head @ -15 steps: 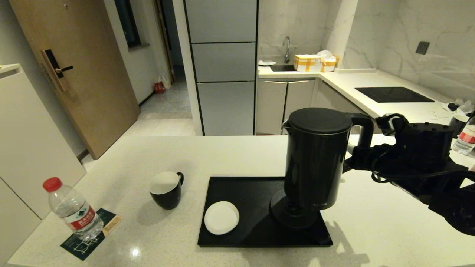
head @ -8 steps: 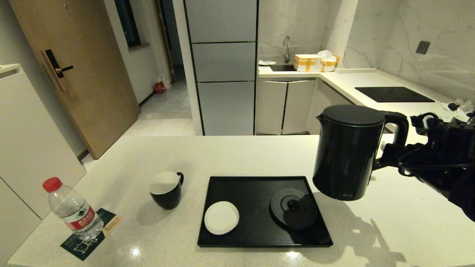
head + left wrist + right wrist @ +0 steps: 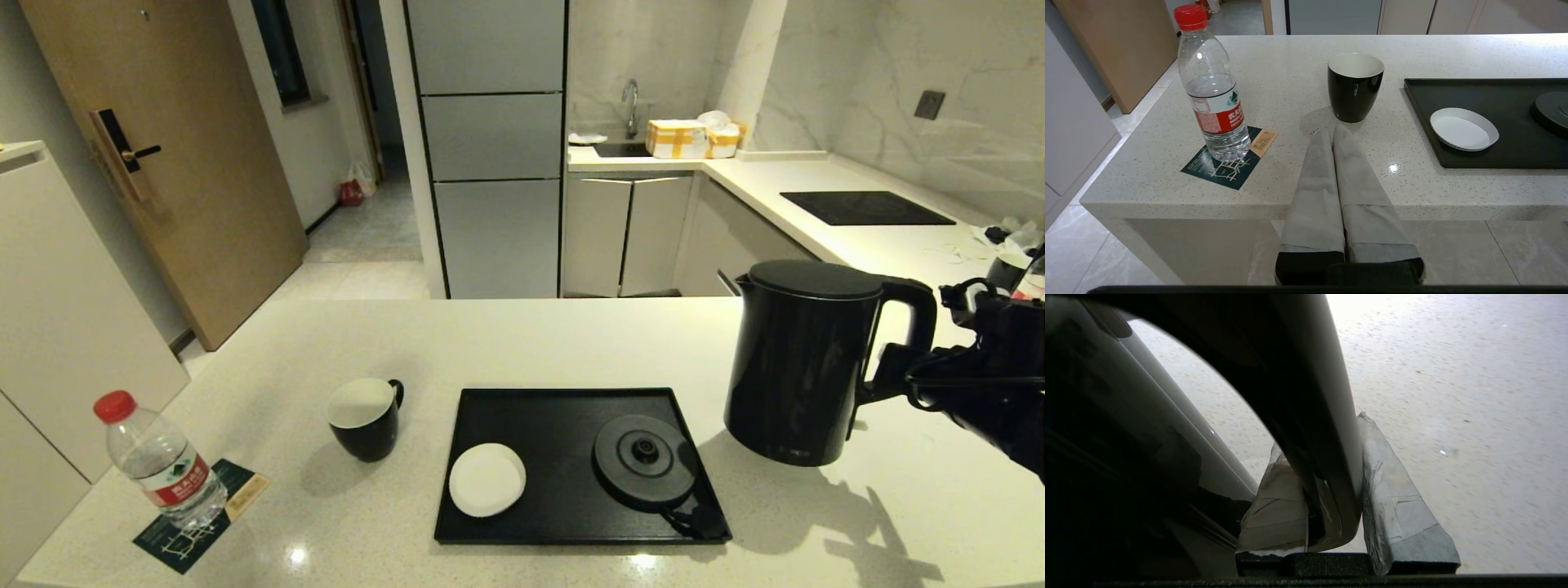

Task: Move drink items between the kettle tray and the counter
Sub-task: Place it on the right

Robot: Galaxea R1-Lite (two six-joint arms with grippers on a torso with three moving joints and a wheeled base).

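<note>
Spreading pale and speckled under everything, the surface [image 3: 522, 343] is carrying all the drink items but the kettle, so you are working over one broad top. The kettle [image 3: 796, 363] is being held upright above it, just to the right of the tray [image 3: 531, 408] and well off the round base [image 3: 645, 461], which is lying bare on the tray's right half. How far the kettle's foot is hanging above the surface cannot be told from here. Your right gripper [image 3: 1327, 490] is coming in level from the right, and its fingers [image 3: 1392, 506] are clamped narrowly on the kettle's handle, one pad on each side of the strap. That is the relation your next move is turning on: the kettle's long axis is running straight up, the handle is facing right toward your right arm, and the body is lying to the left of the fingers, so any release should be drawing back to the right.

The mug [image 3: 365, 418] is standing left of the tray, the bottle [image 3: 159, 461] is sitting on the leaflet [image 3: 196, 514] near the left edge, and the saucer [image 3: 487, 479] is lying on the tray's left half. Your left gripper [image 3: 1334, 134] is hanging parked below the near edge, fingers pressed together, empty, and nearer the mug.
</note>
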